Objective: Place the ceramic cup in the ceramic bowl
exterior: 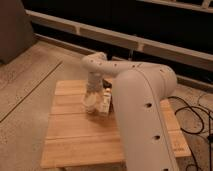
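My gripper (92, 98) hangs down from the white arm over the middle of the wooden table (75, 135). Right at its tip is a small pale cream roundish thing, the ceramic cup (89, 106), low on or just above the table; I cannot tell whether it is held. A cream oblong box-like item (104, 103) lies just right of it. The dark ceramic bowl is hidden behind my arm, to the right of the box.
My bulky white arm (142, 110) covers the table's right half. A black cable (192, 112) lies on the speckled floor at the right. A dark wall with pale rails runs behind the table.
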Available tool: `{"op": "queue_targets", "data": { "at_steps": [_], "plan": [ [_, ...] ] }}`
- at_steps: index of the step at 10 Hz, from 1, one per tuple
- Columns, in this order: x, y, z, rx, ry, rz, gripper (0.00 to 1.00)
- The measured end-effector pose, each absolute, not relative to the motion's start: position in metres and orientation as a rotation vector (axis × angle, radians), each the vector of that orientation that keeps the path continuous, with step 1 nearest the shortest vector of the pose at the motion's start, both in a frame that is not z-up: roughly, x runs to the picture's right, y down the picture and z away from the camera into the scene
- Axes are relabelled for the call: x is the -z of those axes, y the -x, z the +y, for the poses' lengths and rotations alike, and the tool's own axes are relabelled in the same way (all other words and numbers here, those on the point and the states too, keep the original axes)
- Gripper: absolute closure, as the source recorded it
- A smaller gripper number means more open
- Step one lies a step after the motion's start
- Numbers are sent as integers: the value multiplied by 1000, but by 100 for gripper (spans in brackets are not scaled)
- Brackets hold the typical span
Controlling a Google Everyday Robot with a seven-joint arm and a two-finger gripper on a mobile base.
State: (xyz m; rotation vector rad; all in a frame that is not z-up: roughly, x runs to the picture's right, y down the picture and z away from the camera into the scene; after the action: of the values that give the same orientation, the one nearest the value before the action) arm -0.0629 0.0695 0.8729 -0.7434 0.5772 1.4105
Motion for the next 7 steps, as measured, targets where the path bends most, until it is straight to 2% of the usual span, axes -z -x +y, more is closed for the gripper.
{"op": "queue_targets", "data": {
  "at_steps": [4, 5, 7],
  "plan": [
    [-878, 61, 71, -1417, 751, 586, 94],
    [-877, 61, 69, -1421, 749, 578, 99],
    [-871, 65, 51, -1447, 732, 518, 100]
  ]
}}
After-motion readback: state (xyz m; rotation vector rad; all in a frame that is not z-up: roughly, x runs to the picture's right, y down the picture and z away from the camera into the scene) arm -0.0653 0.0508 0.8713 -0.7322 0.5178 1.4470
